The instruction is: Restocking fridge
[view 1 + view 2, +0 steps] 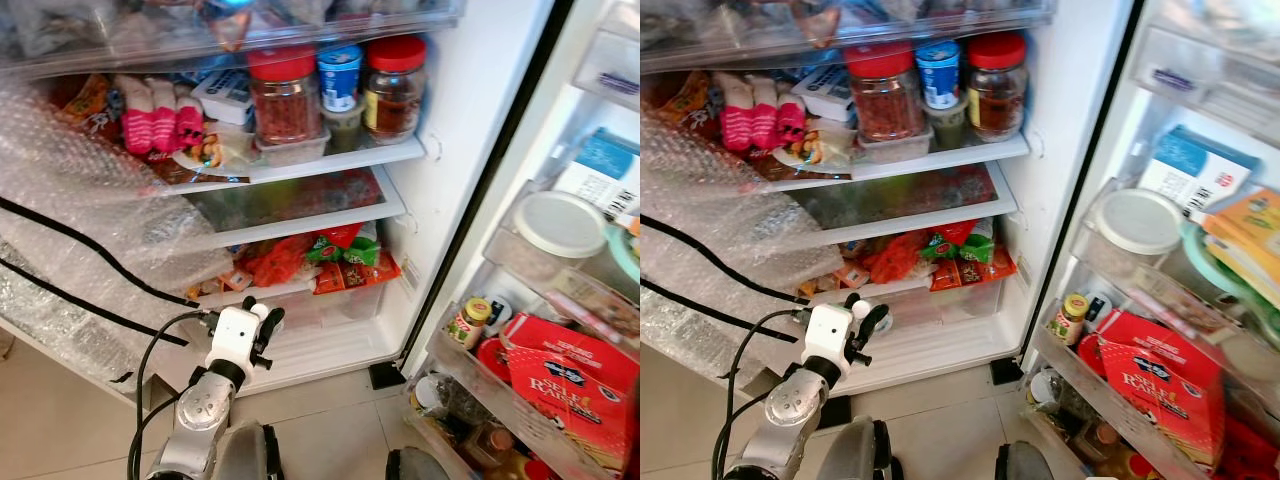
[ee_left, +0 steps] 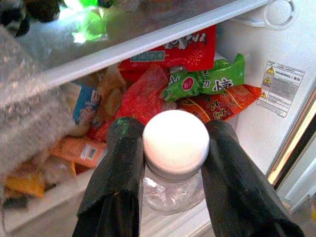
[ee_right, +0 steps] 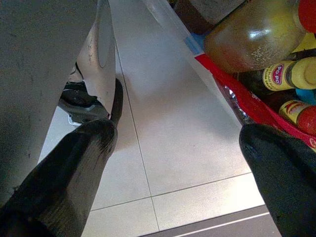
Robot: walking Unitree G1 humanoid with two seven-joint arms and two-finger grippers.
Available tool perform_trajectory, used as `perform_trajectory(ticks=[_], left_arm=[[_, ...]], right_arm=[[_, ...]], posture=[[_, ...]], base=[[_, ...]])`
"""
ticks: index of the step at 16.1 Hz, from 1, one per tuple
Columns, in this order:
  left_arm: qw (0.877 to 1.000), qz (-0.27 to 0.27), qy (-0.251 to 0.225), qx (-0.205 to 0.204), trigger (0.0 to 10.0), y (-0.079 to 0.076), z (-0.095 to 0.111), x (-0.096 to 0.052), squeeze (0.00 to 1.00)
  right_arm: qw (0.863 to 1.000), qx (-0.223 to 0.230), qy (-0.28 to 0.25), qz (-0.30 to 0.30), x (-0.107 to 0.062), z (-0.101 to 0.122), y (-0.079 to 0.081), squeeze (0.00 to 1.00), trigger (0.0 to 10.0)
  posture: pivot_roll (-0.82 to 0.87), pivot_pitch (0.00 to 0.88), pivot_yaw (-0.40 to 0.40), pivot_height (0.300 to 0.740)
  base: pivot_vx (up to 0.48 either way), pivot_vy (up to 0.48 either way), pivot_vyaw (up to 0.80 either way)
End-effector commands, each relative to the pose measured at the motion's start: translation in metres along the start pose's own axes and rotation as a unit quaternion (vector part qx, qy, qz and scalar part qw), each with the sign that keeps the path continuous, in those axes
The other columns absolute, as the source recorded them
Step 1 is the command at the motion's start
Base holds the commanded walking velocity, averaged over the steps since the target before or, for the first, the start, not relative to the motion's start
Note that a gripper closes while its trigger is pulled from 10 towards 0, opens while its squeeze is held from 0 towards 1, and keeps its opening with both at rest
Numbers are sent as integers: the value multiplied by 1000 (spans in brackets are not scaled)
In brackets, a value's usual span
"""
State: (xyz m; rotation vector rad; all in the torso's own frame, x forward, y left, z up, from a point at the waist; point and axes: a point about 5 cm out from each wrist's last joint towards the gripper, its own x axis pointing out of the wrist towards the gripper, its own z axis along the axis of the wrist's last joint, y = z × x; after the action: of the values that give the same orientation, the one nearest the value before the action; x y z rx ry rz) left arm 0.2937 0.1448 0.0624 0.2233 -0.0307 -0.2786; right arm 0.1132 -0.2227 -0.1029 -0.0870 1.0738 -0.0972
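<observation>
Holding a small clear jar (image 2: 174, 187) w/ a white cap (image 2: 176, 143) in our left gripper (image 2: 173, 163), fingers clamped on either side of the cap. In the head views it sits low at the front of the open fridge (image 1: 470, 120), just above the bottom white ledge, below the snack shelf. The jar itself is hard to make out there: gripper body blocks it, only the white cap (image 1: 861, 309) and a bit of the clear body peek out.

Hidden/unclear bits:
- jar contents can't be read, glass looks clear but the lower part is cut off by the fingers
- left side of the fridge is covered by bubble wrap (image 1: 70, 200), what's behind it is unreadable
- two black cables (image 1: 90, 250) run across the wrap
- top shelf is cropped, labels blurred
- door shelf items on the right are partly cut off at frame edge

Right gripper (image 3: 182, 163) hangs low, fingers spread wide, nothing between them, pointing at the floor (image 3: 168, 123) beside bottles (image 3: 256, 34) in the lowest door rack.

Surroundings: pale tiled floor, white fridge interior. Upper shelf has two red-lidded jars (image 1: 285, 100) and a blue-lidded tub (image 1: 339, 75). Red and green snack packets (image 2: 197, 79) lie just behind our jar. Red box (image 1: 570, 375) in the door.
</observation>
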Motion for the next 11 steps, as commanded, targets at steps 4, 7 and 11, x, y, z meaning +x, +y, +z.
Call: perform_trajectory(ticks=[4, 7, 11], left_arm=[[999, -14, -17, 25, 10000, 0, 8, 4, 0], [999, -15, -16, 32, 10000, 0, 7, 4, 0], [999, -23, -19, 36, 10000, -1, 8, 3, 0]], right_arm=[[1000, -7, 4, 30, 0, -3, 16, 0, 10000], [999, -6, 4, 31, 0, -3, 17, 0, 10000], [999, -7, 7, 33, 0, -5, 17, 0, 10000]], posture=[[-34, 128, 34, 634], [-34, 132, 36, 634], [-33, 132, 37, 634]], base=[[0, 0, 0], [0, 0, 0], [136, 0, 0]])
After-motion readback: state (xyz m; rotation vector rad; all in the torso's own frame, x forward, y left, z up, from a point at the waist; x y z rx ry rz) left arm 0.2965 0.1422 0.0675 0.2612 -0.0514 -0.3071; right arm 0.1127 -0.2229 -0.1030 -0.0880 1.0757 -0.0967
